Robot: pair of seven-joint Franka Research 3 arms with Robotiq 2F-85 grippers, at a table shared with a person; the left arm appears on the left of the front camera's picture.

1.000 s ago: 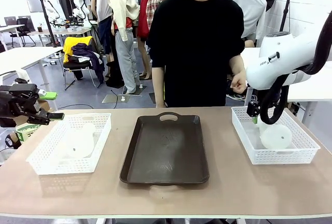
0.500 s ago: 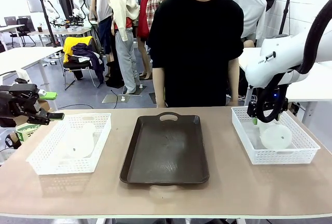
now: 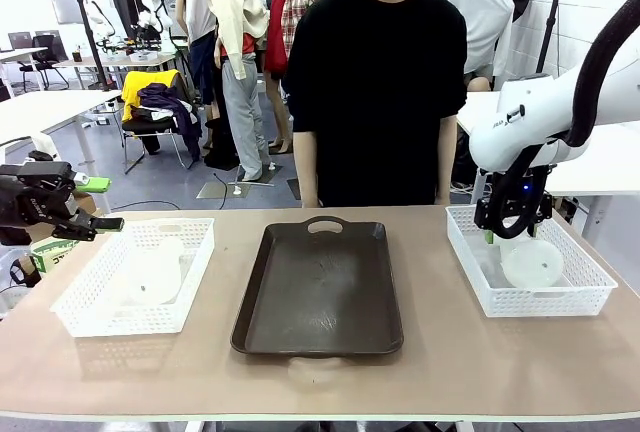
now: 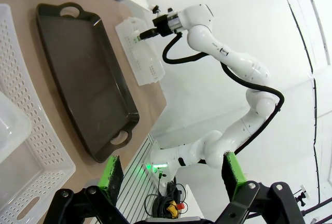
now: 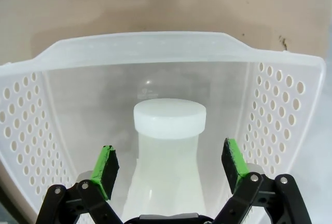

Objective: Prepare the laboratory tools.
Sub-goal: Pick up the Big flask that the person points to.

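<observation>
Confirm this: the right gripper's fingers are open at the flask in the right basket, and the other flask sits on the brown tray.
Wrong. The other flask lies in the left basket, not on the brown tray, as the front view shows. The right gripper is open at the flask in the right basket.

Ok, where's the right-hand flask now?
Front view: the flask sits in the white mesh basket at the table's right end, beside the dark brown tray, open right gripper at its neck.
</observation>
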